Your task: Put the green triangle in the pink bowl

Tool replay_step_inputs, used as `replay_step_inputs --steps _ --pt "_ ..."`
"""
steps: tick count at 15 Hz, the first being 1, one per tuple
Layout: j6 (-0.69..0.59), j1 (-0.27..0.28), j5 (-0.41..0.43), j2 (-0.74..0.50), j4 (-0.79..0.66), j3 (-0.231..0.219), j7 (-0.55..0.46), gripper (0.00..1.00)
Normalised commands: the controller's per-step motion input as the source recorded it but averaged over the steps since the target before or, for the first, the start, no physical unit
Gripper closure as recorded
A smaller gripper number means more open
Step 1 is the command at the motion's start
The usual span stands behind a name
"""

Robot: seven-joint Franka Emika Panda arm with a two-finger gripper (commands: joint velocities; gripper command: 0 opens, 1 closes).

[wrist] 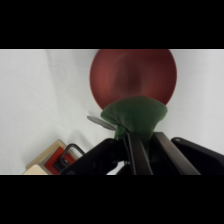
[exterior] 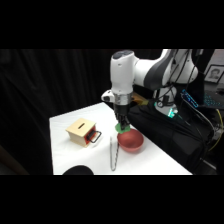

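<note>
carrying stage: gripper (exterior: 122,125) clamped on the green triangle (wrist: 134,114), held aloft just over the near rim of the pink bowl (wrist: 133,75), likely needing a small shift toward the bowl's centre, then release.

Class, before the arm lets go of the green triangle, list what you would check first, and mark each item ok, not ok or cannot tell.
1. Green triangle held in the pincer: ok.
2. Pink bowl lies below the triangle in the wrist view: ok.
3. Triangle centred over the bowl: not ok; it hangs at the bowl's near rim.
4. Bowl's inside free of other things: ok.
5. Wooden box and metal tongs apart from the bowl: ok.
6. Height of the triangle above the rim: cannot tell.
</note>
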Motion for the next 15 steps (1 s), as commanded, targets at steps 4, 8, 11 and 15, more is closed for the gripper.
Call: replay_step_inputs --steps 4,8,11,15 --pt "0.24 -0.057 -0.067 -0.26 -0.35 0.079 -0.02 0.94" --pt "0.40 -0.091 -0.147 -0.07 -0.21 0.037 -0.04 0.94" --pt "0.36 -0.094 -0.194 0.05 -0.11 0.002 -0.02 0.94" --pt "0.31 -0.059 -0.180 0.12 -0.06 -0.022 -0.02 0.94"
